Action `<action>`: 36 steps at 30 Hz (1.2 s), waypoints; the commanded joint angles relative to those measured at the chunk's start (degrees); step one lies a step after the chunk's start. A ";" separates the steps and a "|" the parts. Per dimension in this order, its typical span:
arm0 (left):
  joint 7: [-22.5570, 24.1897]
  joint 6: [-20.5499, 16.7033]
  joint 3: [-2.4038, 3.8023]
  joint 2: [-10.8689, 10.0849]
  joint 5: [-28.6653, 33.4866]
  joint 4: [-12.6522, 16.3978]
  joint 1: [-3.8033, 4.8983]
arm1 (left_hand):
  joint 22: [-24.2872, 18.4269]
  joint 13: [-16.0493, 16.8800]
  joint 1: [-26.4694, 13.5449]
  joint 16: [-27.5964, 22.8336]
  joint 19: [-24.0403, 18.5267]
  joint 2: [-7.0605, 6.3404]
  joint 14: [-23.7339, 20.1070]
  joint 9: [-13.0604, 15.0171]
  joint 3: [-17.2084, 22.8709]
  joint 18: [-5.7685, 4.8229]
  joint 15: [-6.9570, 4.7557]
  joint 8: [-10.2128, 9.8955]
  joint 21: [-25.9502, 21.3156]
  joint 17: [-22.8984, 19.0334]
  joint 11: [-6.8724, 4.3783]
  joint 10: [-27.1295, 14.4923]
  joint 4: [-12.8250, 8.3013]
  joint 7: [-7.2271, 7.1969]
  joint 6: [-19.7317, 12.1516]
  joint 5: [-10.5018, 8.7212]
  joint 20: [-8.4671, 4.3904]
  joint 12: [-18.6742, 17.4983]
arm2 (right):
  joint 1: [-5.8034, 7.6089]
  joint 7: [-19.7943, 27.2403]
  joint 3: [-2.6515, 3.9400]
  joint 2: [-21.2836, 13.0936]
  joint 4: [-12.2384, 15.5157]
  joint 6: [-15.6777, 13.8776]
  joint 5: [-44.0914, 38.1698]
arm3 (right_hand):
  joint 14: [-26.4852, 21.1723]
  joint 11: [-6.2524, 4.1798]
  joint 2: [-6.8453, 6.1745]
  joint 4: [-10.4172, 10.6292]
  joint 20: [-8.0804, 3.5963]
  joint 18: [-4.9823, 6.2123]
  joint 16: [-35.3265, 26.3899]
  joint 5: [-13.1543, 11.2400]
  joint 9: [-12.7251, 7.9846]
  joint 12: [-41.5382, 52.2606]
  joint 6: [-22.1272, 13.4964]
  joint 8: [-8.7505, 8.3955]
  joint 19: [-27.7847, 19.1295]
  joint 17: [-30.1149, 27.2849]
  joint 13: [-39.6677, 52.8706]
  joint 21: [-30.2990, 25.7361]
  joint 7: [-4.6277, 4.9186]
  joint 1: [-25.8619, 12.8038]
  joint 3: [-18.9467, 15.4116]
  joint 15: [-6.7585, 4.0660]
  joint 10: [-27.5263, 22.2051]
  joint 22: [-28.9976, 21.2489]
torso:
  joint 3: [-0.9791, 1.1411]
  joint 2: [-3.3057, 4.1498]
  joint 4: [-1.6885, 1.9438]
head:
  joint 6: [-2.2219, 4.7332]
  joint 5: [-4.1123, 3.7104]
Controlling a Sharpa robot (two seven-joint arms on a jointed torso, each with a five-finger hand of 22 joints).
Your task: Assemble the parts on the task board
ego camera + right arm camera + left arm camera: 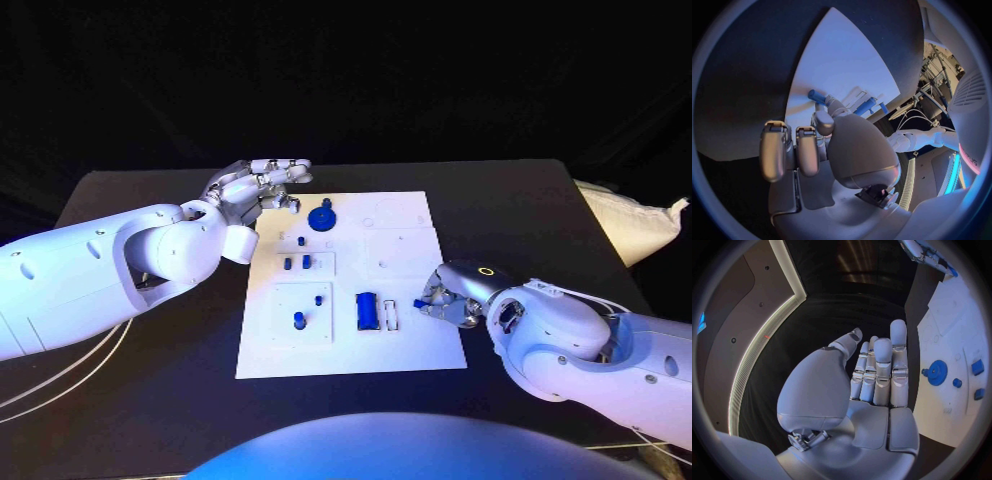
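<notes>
We see our right hand (450, 296) at the right edge of the white board (411, 340), near the side closest to us. In the right wrist view a small blue peg (817, 95) sticks out past the fingers (822, 121) — they look to be pinching it, with the others curled beside. We think it is held high over the board so it can go into a hole there. Just beside this hand lies a long blue block (366, 310), and more little blue pieces (300, 320) stand in their trays on the left half of the board.

Our left hand (257, 186) sits off the far left corner of the board, over the black bench (548, 210). Its fingers (879, 370) are straight and pressed side by side, holding nothing — we guess it waits there to stay out of the way. The round blue gear (323, 217) lies on the board near those fingers, not touching them.
</notes>
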 commanded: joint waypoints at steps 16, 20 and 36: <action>0.22 1.05 0.03 0.13 -0.27 0.24 0.00 | -0.05 -0.09 0.17 -0.24 -0.39 0.25 -0.39 -0.08 -0.20 0.54 0.10 -0.12 -0.38 -0.05 0.05 -0.50 0.00 0.13 -0.38 0.03 -0.09 0.35 | 0.71 -0.49 0.21 1.47 1.54 -9.20 21.08 | 4.46 -0.28 -4.64 4.01 -0.09 -0.79 0.45 0.39 1.40 1.05 1.71 0.04 0.43 6.89 1.37 0.41 -0.22 -8.35 8.45 -0.56 1.22 0.57 | -0.02 0.04 0.01 | 0.00 0.16; 0.21 1.03 0.03 0.12 -0.27 0.29 0.00 | -0.05 -0.09 0.17 -0.24 -0.39 0.25 -0.39 -0.08 -0.20 0.54 0.10 -0.12 -0.38 -0.05 0.05 -0.50 0.00 0.13 -0.38 0.03 -0.09 0.35 | 0.72 -0.59 0.21 2.48 0.81 -7.73 21.56 | 4.50 -0.30 -5.39 4.52 -0.06 -0.84 0.52 2.28 1.58 1.51 2.04 0.11 0.54 7.04 1.80 0.54 -0.26 -9.83 8.75 -0.56 1.55 0.82 | -0.01 0.06 0.00 | 0.00 0.26; 0.12 1.15 0.03 0.12 -0.30 0.42 0.00 | -0.05 -0.09 0.17 -0.24 -0.39 0.25 -0.39 -0.08 -0.20 0.54 0.10 -0.12 -0.38 -0.05 0.05 -0.50 0.00 0.13 -0.38 0.03 -0.09 0.35 | 0.71 -0.99 0.19 4.51 -0.80 -4.20 19.64 | 4.57 -0.59 -5.55 5.96 -0.16 -0.97 0.70 3.94 2.14 3.99 3.42 0.68 0.88 7.40 3.95 0.93 -0.69 -13.14 8.39 -0.75 2.80 1.54 | 0.03 0.01 -0.02 | 0.00 0.46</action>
